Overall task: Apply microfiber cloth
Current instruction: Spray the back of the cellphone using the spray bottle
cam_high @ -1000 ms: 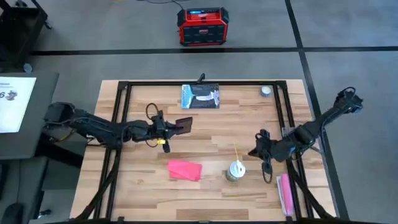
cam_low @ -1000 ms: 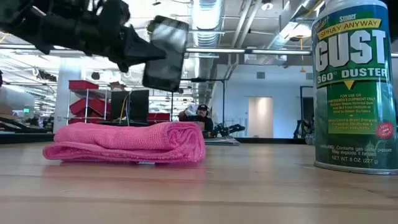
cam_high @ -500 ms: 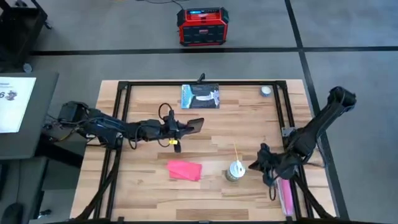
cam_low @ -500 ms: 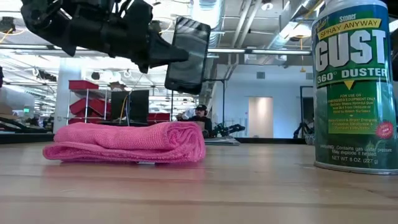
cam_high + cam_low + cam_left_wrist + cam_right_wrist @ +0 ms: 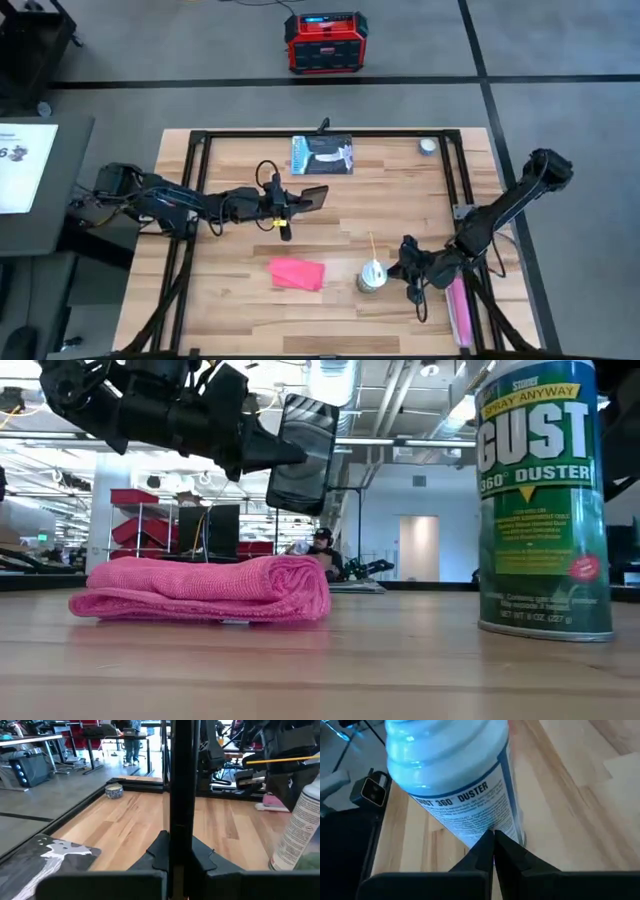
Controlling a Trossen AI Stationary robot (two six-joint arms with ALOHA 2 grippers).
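The bright pink-red folded microfiber cloth (image 5: 297, 273) lies flat on the pale wooden surface (image 5: 340, 320), and everything else is best placed from it. From the low camera it is a soft, plump fold with rounded edges and a thicker roll at one end (image 5: 205, 590). I judge it light, limp and easily dragged or unfolded, not slippery, and in no way fragile. A pinch on the raised rolled edge, taking several layers at once, looks the surest hold; a grab at a single thin corner would probably let it fall open.

The left gripper (image 5: 290, 202) hangs above the surface just beyond the cloth, its jaws pinching a flat black phone (image 5: 303, 455) by one edge, so the screen stands tilted in the air.

Beside the cloth stands a green and white can of compressed-air duster (image 5: 541, 500) with a thin yellow straw. The right gripper (image 5: 398, 266) sits right against the can's far side from the cloth, jaws pressed together, their tips touching the label (image 5: 492, 837)
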